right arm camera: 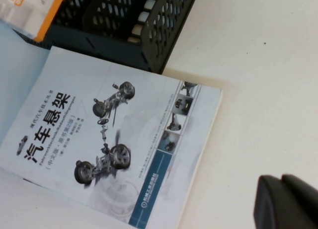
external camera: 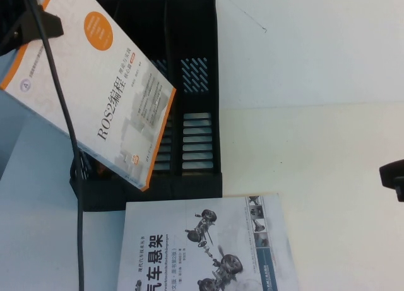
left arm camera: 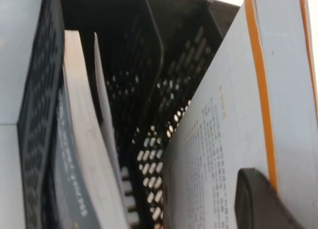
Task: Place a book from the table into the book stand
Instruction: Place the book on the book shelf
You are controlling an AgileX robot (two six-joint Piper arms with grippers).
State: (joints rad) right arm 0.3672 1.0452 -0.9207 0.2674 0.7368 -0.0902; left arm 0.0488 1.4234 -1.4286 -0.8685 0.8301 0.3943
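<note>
My left gripper [external camera: 30, 24] is shut on a white book with orange trim [external camera: 101, 83] and holds it tilted above the left slots of the black mesh book stand [external camera: 199, 152]. In the left wrist view one finger [left arm camera: 263, 201] presses on the book's printed back cover [left arm camera: 223, 139], whose lower edge hangs over a slot of the stand [left arm camera: 169, 65]. A second book with a car suspension drawing [external camera: 202, 247] lies flat on the table in front of the stand. My right gripper [external camera: 392, 177] is shut and empty at the right edge, its fingers [right arm camera: 285, 201] over bare table.
A grey-covered book [left arm camera: 79, 179] stands in a slot of the stand next to the held one. The flat book [right arm camera: 109, 139] lies close to the stand's front corner [right arm camera: 149, 20]. A black cable [external camera: 69, 133] hangs from the left arm across the held book.
</note>
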